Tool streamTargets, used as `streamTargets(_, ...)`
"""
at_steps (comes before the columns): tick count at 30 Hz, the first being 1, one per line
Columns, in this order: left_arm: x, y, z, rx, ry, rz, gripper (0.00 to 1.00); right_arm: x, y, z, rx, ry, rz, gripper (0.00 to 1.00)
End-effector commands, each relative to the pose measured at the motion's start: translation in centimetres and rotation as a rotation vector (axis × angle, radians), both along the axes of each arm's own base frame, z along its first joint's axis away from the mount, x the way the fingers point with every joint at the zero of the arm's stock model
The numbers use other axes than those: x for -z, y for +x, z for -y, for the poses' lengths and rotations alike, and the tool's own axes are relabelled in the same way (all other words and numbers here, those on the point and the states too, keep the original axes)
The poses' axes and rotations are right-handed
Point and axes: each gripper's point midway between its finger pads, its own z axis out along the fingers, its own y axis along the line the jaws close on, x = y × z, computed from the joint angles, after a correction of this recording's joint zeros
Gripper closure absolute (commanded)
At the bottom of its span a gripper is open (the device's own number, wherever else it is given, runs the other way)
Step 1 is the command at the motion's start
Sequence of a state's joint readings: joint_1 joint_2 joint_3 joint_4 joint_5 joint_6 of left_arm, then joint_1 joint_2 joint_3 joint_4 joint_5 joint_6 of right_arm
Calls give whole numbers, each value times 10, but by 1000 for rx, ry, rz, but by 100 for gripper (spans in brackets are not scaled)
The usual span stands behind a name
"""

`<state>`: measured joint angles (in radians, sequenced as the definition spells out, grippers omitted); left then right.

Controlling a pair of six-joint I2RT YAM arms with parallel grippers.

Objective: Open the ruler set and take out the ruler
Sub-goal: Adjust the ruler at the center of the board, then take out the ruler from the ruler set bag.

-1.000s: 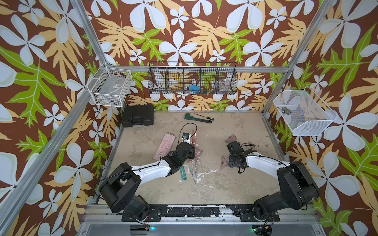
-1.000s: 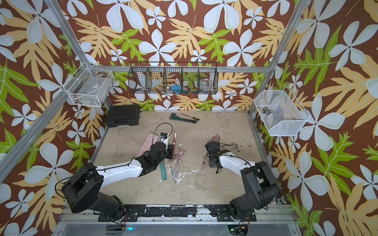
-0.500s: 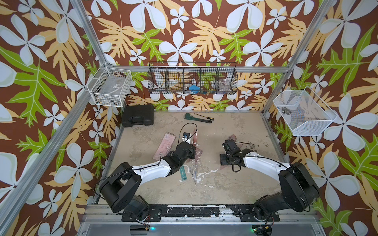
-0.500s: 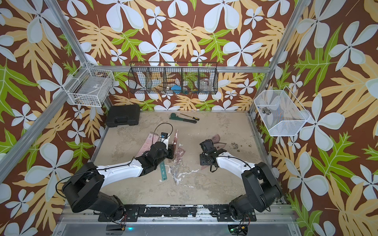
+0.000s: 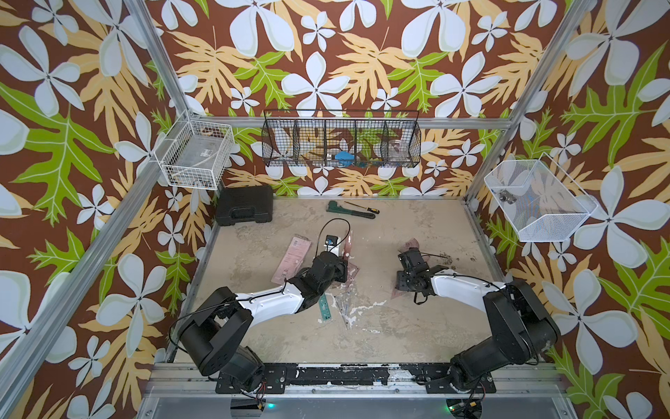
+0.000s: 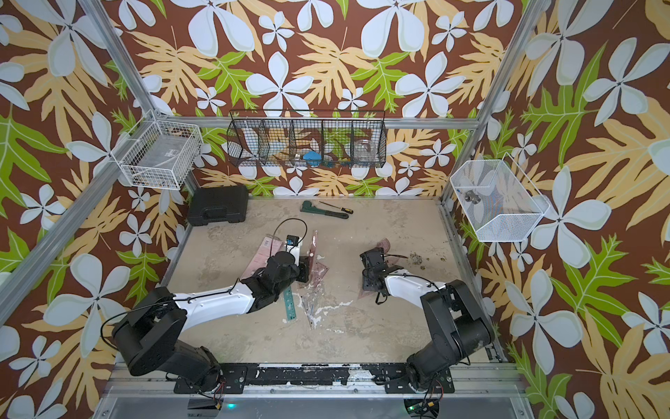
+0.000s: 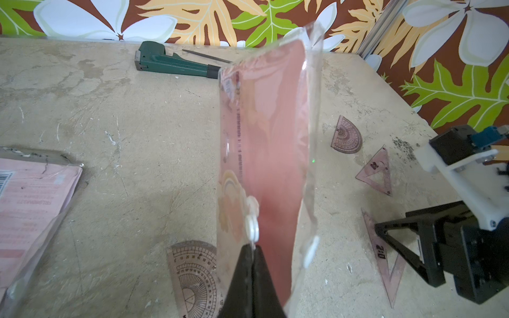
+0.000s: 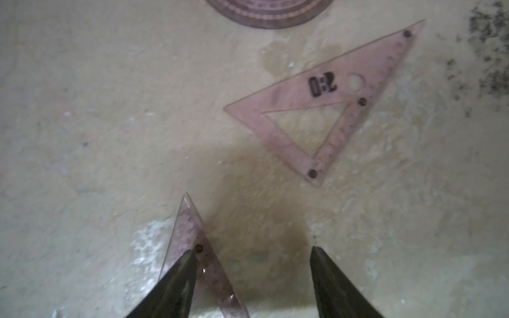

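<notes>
The ruler set, a clear pouch (image 7: 271, 132) with a pink insert and white snap buttons, stands upright off the table (image 5: 349, 242) (image 6: 314, 243). My left gripper (image 7: 252, 247) (image 5: 343, 258) is shut on its lower edge beside a snap. Scale markings of a ruler (image 7: 238, 129) show along one inside edge of the pouch. My right gripper (image 8: 252, 252) (image 5: 400, 284) hangs open, low over the table to the right. One of its fingers (image 8: 176, 278) overlaps a pink set square (image 8: 192, 228). Nothing sits between the jaws.
A green ruler (image 5: 325, 306) and clear pieces (image 5: 342, 308) lie by the left arm. Another pink package (image 5: 292, 259) lies to the left. Protractors (image 7: 192, 272) (image 7: 346, 135) and a set square (image 8: 325, 110) lie loose. A black case (image 5: 244, 205), wrench (image 5: 348, 212) and screwdriver (image 5: 362, 207) are at the back.
The right gripper has shifted a little to the left, toward the middle of the table. The left gripper holds the pouch in the same place.
</notes>
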<state>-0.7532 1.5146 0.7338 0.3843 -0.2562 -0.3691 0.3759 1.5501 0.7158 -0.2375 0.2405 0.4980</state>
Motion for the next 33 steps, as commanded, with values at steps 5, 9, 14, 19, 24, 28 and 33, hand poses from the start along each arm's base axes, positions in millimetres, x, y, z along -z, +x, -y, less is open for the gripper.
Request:
streamTargets(5, -12, 3, 1, 1, -21, 36, 100, 7, -38, 41, 53, -95, -132, 32)
streamTargets(9, -12, 3, 4, 9, -37, 40, 100, 1, -21, 54, 156, 78, -63, 32)
streamTargets(14, -12, 5, 5, 11, -22, 37, 100, -9, -8, 66, 206, 61, -9, 32)
streamTargets(19, -7, 4, 12, 40, -27, 19, 100, -48, 10, 41, 128, 195, 125, 35)
streamTargets(24, 5, 2, 19, 67, -16, -10, 100, -150, 17, -45, -187, 414, 446, 60)
streamTargets(28, 10, 0, 30, 89, 0, -18, 100, -219, -5, -118, -452, 707, 589, 90)
streamTargets(33, 8, -7, 49, 138, 1, -13, 100, -228, -16, -165, -589, 874, 534, 100)
